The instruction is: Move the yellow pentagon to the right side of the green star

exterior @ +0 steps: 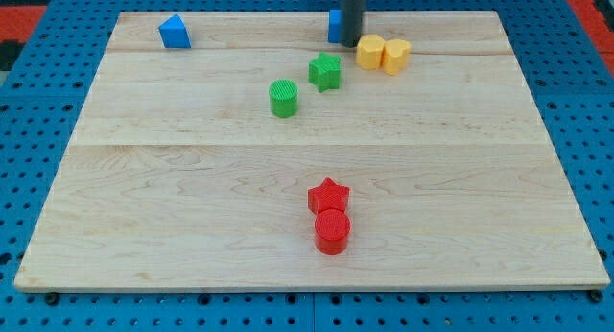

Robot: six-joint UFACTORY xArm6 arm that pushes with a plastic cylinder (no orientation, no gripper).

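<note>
The yellow pentagon (pixel 370 52) lies near the view's top, right of centre, touching a second yellow block (pixel 395 56) on its right. The green star (pixel 325 71) sits just below and to the left of the pentagon, a small gap apart. My tip (pixel 351 44) is at the end of the dark rod that comes down from the view's top. It stands just left of the yellow pentagon and above the green star. The rod partly hides a blue block (pixel 335 26) behind it.
A green cylinder (pixel 284 98) lies lower left of the star. A blue block (pixel 175 32) sits at the top left. A red star (pixel 329 195) and a red cylinder (pixel 333 230) touch near the bottom centre. The wooden board (pixel 144 178) rests on a blue pegboard.
</note>
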